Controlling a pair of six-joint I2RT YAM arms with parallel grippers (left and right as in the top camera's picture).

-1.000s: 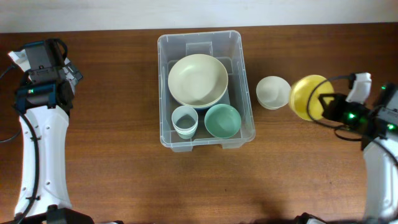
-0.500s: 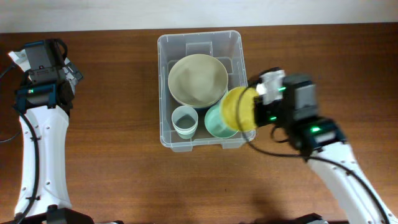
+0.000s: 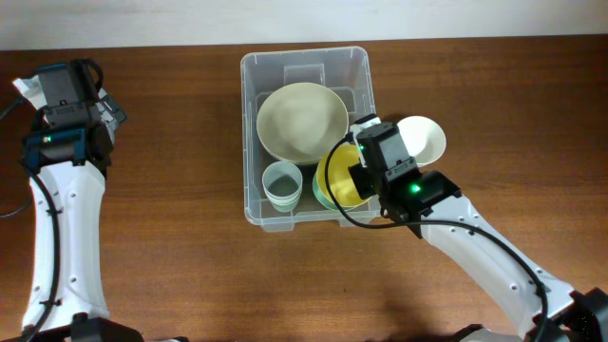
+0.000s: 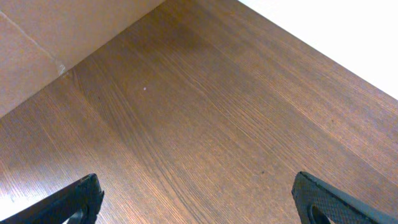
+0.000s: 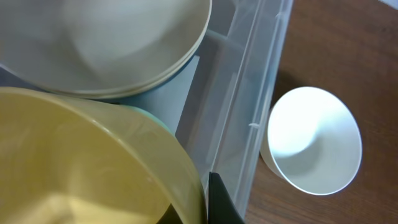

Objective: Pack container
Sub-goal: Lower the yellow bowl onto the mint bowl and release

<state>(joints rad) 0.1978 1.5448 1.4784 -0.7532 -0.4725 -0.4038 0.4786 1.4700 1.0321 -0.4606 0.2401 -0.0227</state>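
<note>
The container [image 3: 249, 142], a clear plastic tub, stands at the table's middle. Inside lie a large cream bowl [image 3: 299, 119], a stack of cups and a green bowl [image 3: 320, 197], the last mostly covered. My right gripper [image 3: 366, 163] is shut on the rim of a yellow bowl [image 3: 340, 176], held over the green bowl in the tub's front right corner. In the right wrist view the yellow bowl [image 5: 74, 162] fills the lower left, with one dark finger [image 5: 221, 202] outside its rim, next to the container wall [image 5: 249, 106]. My left gripper [image 4: 199, 202] is open over bare wood.
A white bowl [image 3: 425, 138] sits on the table just right of the tub, also in the right wrist view as the white bowl [image 5: 314, 140]. The left arm [image 3: 62, 142] stays along the table's left edge, far from the tub.
My right arm has carried the yellow bowl leftward from the table's right side to the tub's front right corner. The left arm has not moved.
</note>
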